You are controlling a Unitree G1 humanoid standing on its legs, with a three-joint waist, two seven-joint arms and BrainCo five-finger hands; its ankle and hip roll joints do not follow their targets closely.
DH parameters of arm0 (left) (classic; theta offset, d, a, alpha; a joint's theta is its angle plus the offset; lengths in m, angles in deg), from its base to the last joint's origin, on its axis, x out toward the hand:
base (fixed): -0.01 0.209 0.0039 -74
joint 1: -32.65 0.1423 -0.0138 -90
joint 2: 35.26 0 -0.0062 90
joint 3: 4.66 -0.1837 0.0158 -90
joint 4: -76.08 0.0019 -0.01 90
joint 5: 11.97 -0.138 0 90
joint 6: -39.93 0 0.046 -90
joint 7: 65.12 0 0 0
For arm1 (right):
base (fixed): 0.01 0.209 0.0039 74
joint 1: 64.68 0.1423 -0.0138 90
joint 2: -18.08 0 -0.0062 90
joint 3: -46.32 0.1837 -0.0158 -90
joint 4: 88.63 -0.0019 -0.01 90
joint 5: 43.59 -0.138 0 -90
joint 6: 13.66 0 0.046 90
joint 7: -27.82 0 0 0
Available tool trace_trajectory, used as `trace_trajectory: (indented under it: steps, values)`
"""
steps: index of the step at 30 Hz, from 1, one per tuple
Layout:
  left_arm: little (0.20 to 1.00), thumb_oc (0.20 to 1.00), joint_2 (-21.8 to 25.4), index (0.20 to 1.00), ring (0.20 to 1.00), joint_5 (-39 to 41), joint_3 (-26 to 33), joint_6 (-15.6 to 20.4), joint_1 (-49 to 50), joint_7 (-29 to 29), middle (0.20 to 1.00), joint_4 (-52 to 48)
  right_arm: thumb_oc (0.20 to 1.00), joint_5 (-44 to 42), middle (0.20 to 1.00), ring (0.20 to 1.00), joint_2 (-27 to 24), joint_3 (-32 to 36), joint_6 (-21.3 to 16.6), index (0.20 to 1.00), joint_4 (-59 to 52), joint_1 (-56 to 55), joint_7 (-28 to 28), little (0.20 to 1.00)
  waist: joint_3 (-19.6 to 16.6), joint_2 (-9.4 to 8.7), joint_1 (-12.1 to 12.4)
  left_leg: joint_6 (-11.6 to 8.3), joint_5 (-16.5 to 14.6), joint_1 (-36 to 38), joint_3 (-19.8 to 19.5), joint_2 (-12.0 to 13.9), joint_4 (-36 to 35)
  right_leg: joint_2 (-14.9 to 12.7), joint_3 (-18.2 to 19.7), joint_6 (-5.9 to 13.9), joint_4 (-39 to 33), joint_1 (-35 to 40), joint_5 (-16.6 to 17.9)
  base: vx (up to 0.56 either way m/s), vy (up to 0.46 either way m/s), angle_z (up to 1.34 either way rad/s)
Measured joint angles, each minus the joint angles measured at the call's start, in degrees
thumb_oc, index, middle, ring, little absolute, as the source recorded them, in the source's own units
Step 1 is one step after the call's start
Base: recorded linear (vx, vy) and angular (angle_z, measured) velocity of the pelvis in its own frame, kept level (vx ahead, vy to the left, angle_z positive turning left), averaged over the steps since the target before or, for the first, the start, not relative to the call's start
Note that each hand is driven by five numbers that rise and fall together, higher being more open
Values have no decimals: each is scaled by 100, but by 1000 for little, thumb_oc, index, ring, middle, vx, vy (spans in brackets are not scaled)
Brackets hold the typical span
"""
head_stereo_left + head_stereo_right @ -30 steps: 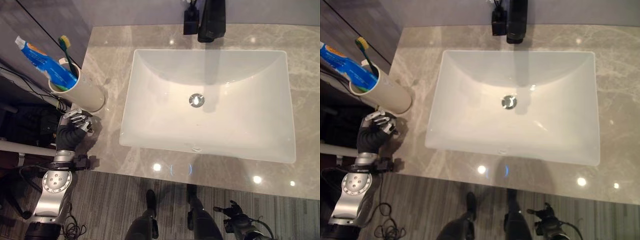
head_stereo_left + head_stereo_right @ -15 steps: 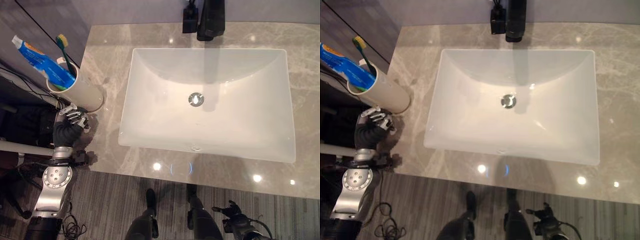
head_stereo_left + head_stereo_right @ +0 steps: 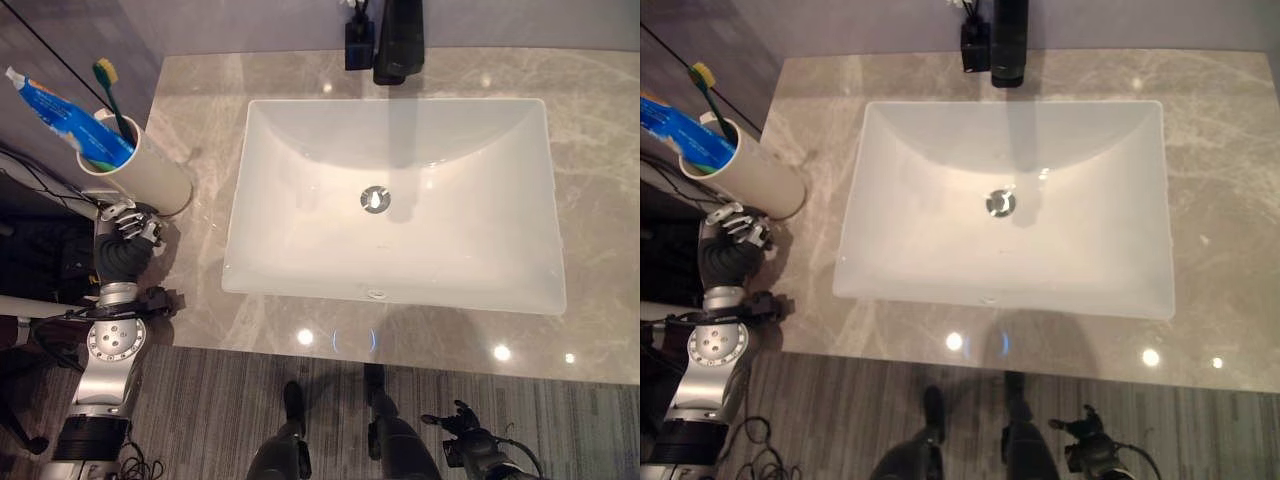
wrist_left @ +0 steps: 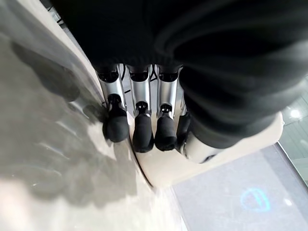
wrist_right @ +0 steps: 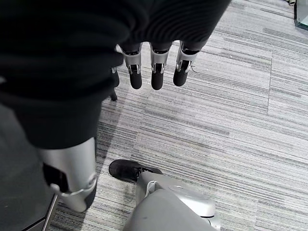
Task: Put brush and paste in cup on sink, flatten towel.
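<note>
— Cream plastic, that cup [image 3: 150,172]: where does it stand, and what is in it?

— At about ten o'clock from the sink basin [image 3: 300,250], on the grey marble counter [image 3: 200,290] near its left edge. The green-handled brush [image 3: 108,88] and the blue paste tube [image 3: 60,112] both stick out of its mouth, leaning toward ten o'clock.

— So which step is in hand?

— I judge the brush-and-paste part finished, or very nearly. The left hand [image 3: 124,232] sits at six o'clock from the cup, just beside its base. Its wrist camera shows the dark fingertips [image 4: 143,134] side by side, curled into a nearly closed fist, pinching nothing, close against the cup's pale wall; whether they actually touch it I cannot tell.

— And the right hand?

— Low at five o'clock in the head view, the right hand [image 5: 153,70] hangs over the striped floor [image 5: 231,120], fingers loose, straight and empty.

— What does the next move call for?

— Probably pushing the cup, which stands close to the counter edge, farther back with the left hand. Then the towel needs finding; I see none on the counter.
</note>
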Motion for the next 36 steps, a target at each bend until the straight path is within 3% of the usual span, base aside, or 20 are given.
trace_trajectory:
  steps: [9, 20, 29, 36]
  values:
    - [200, 200, 19, 200, 200, -129, 4, 30, -232, 141, 200, 210, 1000, 0, 1000, 1000, 48, -5, -18, 1000, -20, -2, -1, 1000, -32, -55, -16, -1, -2, -38, 12, -1, -1, 2, 27, 1, 0, -54, 3, 1, 0, 0]
    - [200, 200, 477, 200, 200, -128, -121, -56, -993, 168, 200, 907, 1000, 5, 1000, 1000, 67, -161, -17, 1000, -45, -49, -6, 1000, -89, -149, -152, -6, 3, -117, 23, 0, 0, 10, 47, -46, 0, -149, 48, 1, 0, 0]
    - [200, 200, 890, 200, 200, -123, -579, -157, -1919, 317, 200, 1608, 1000, 5, 1000, 1000, 129, -323, -43, 1000, -160, -48, -44, 1000, -188, -315, -261, -16, 8, -182, 130, 1, 0, 52, 145, -53, 1, -262, 73, -1, -3, -4]
    - [200, 200, 930, 200, 200, -127, -725, -151, -2247, 384, 200, 1845, 1000, 6, 1000, 1000, 133, -395, -91, 1000, -123, -80, -116, 1000, -221, -368, -382, -17, 8, -185, 183, 17, 0, 77, 196, -52, 1, -290, 84, 0, -3, -3]
